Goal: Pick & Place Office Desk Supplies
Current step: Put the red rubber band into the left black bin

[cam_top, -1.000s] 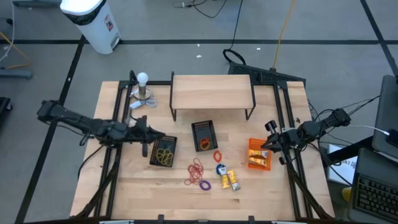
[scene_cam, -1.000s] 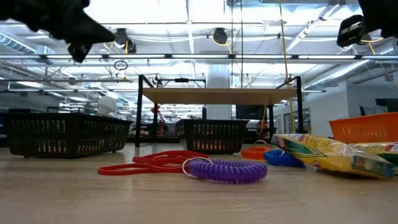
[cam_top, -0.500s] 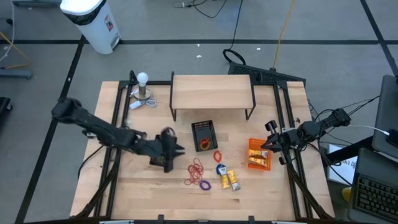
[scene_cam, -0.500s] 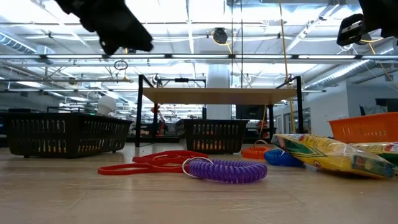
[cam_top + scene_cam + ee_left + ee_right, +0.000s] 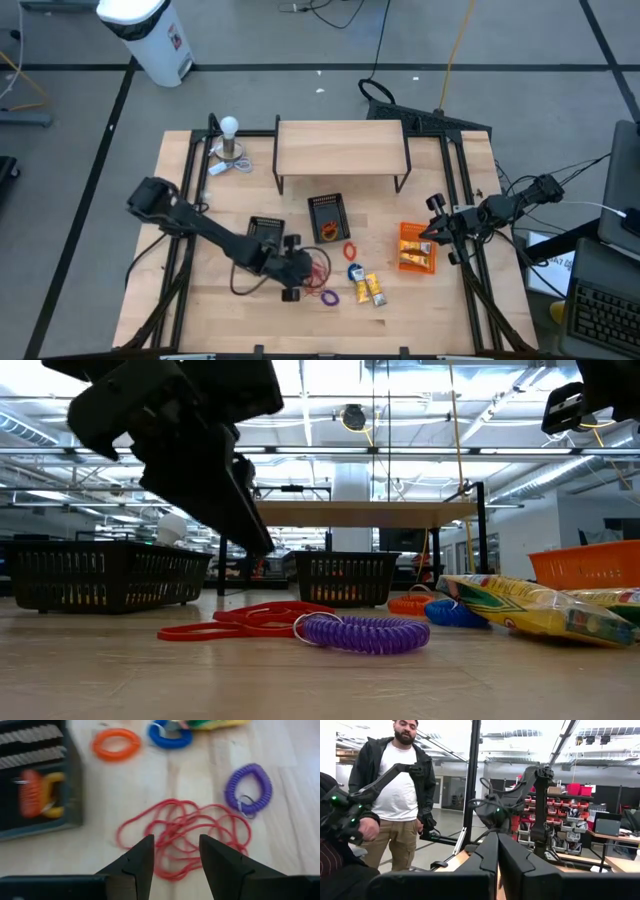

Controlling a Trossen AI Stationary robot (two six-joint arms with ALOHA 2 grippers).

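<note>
Red bands [image 5: 186, 836] lay as a loose tangle of thin loops mid-desk [image 5: 220, 300], purple coil [image 5: 248, 788] beside. Left end effector [image 5: 176, 855] hung over the tangle, fingers parted, empty; a second earlier it was clenched over the left bin [image 5: 265, 229]. Right end effector [image 5: 428, 236] stayed clenched by the orange bin [image 5: 404, 232].

No text, label or number can be read anywhere.
</note>
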